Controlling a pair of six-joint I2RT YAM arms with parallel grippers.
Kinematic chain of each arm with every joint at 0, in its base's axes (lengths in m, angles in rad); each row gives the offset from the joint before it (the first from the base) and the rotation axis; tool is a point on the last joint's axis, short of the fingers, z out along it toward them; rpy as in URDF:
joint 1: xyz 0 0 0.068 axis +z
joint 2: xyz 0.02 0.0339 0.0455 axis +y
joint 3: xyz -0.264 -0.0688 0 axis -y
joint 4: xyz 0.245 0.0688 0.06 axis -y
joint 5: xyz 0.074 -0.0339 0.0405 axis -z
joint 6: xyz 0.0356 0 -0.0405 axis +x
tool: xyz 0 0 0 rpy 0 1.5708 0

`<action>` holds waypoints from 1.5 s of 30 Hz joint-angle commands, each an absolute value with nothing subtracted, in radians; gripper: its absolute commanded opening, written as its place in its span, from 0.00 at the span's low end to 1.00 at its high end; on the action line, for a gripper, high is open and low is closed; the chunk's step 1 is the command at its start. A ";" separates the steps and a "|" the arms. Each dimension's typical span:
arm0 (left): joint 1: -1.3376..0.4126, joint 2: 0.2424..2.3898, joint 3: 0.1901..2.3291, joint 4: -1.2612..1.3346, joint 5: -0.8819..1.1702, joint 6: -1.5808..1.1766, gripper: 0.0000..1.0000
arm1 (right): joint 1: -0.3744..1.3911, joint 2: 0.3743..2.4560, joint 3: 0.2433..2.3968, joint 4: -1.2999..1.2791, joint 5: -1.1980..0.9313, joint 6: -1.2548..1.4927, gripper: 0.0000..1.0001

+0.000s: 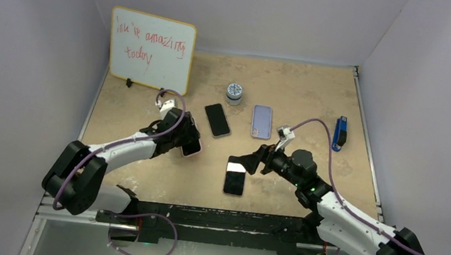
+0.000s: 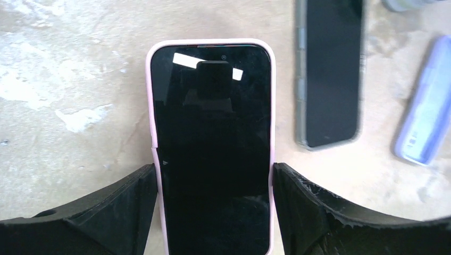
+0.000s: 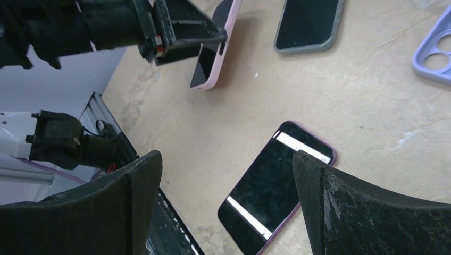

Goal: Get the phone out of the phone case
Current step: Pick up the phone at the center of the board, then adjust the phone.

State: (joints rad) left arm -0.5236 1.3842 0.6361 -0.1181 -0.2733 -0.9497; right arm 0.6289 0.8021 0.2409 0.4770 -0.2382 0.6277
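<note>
Pink and rubbery-looking, the phone case should flex and offer decent friction. The phone inside is stiff, glass-fronted and slick, and a drop could crack it. I judge the long side edges the best place to hold, since that leaves a corner of the case free to peel back. Nearest the arm bases, the right end effector hangs wide open with nothing in it, above a second phone lying flat on the counter. A little farther out, the left end effector grips the cased phone, one finger against each long side, with the screen facing the wrist camera and the phone tilted up from the counter. Beyond lie a dark phone and an empty purple case.
</note>
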 commanded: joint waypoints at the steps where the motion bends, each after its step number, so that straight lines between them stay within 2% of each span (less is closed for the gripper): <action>1: -0.520 1.261 0.603 0.058 -0.182 -0.931 0.46 | 0.736 0.897 0.334 0.535 -0.133 0.639 0.92; 6: -0.520 1.169 0.525 0.130 -0.112 -0.952 0.41 | 0.824 1.019 0.389 0.573 -0.067 0.651 0.89; 17: -0.522 1.113 0.418 0.238 0.018 -1.040 0.40 | 1.008 1.317 0.563 0.602 0.130 0.706 0.85; 28: -0.615 1.031 0.352 0.282 -0.036 -1.125 0.40 | 1.048 1.538 0.662 0.641 0.156 0.774 0.70; 31: -0.646 1.015 0.346 0.289 -0.048 -1.126 0.41 | 1.050 1.564 0.650 0.694 0.151 0.794 0.61; 36: -0.652 0.965 0.313 0.309 -0.044 -1.089 0.45 | 1.051 1.567 0.616 0.761 0.138 0.802 0.35; 38: -0.653 0.935 0.301 0.318 -0.044 -1.052 0.49 | 1.046 1.568 0.593 0.813 0.072 0.812 0.19; 41: -0.652 0.891 0.293 0.321 -0.039 -0.969 0.61 | 1.045 1.565 0.597 0.840 0.022 0.791 0.00; 45: -0.653 0.820 0.293 0.307 -0.029 -0.864 0.76 | 1.036 1.550 0.578 0.898 -0.026 0.791 0.00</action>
State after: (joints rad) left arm -0.6502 0.8963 0.2825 0.2005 -0.0418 -1.0039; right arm 1.0355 1.5791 0.5953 0.7662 0.0727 0.7921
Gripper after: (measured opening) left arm 0.734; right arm 0.119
